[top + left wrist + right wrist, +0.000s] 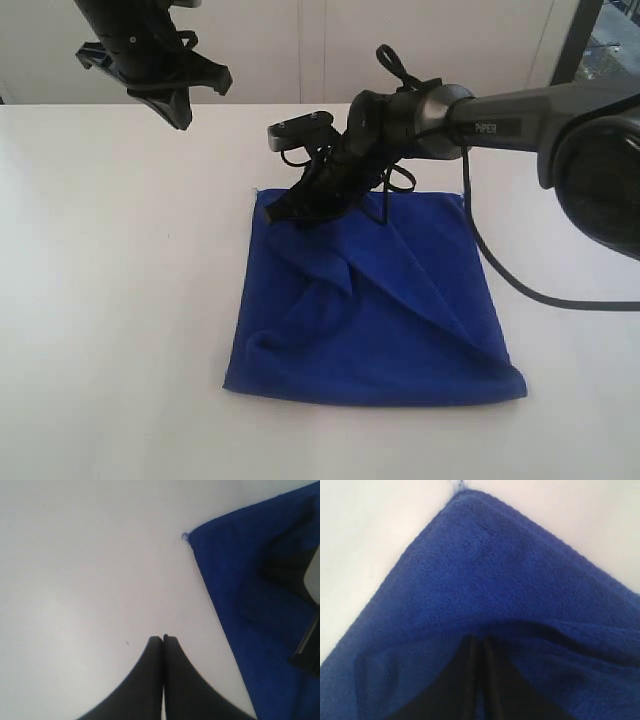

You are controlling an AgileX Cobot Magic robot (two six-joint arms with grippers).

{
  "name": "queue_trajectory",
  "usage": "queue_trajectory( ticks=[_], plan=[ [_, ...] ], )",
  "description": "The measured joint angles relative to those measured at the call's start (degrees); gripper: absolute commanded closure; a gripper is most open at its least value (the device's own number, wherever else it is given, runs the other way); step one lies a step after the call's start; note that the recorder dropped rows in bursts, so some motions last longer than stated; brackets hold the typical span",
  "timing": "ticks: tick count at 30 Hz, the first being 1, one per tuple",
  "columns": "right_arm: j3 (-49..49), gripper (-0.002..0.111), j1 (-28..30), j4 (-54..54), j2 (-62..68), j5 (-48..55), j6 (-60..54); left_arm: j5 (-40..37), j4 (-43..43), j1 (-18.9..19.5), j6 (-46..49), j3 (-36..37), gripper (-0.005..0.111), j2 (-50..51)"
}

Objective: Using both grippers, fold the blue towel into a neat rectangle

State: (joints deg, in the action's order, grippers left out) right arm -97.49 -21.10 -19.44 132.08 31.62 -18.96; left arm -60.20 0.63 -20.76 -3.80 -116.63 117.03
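Observation:
The blue towel [400, 320] lies crumpled on the white table [110, 300], with diagonal folds running across it. My right gripper [285, 208] reaches over the towel to its far left corner, tips down in the cloth. In the right wrist view the right gripper [479, 639] is shut, with a strip of the blue towel [485, 565] pinched between its fingers. A loose thread shows at that corner. My left gripper [180, 118] hangs high at the back left, away from the towel. In the left wrist view the left gripper [163, 637] is shut and empty, with the towel's corner [235, 555] off to one side.
The right arm's grey link [500, 128] spans the back right of the table. Its black cable [520, 285] trails down beside the towel's right edge. A white wall [300, 50] stands behind the table.

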Motion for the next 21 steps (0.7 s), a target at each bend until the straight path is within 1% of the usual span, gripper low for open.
queue_trajectory(
  ticks=[10,16,18,21],
  plan=[
    [-0.09,0.108,0.0,0.04,-0.73,0.74,0.98,0.73,0.0,0.0,0.0,0.0,0.107,0.5],
    [-0.26,0.108,0.11,1.0,-5.44,4.06,3.08,0.84,1.22,0.0,0.0,0.0,0.107,1.21],
    [-0.47,0.108,0.81,2.18,-6.83,5.25,4.4,0.95,1.3,0.0,0.0,0.0,0.107,1.21],
    [-0.47,0.108,4.06,3.84,-9.84,8.01,6.04,0.83,1.44,0.0,0.0,0.0,0.107,1.21]
  ],
)
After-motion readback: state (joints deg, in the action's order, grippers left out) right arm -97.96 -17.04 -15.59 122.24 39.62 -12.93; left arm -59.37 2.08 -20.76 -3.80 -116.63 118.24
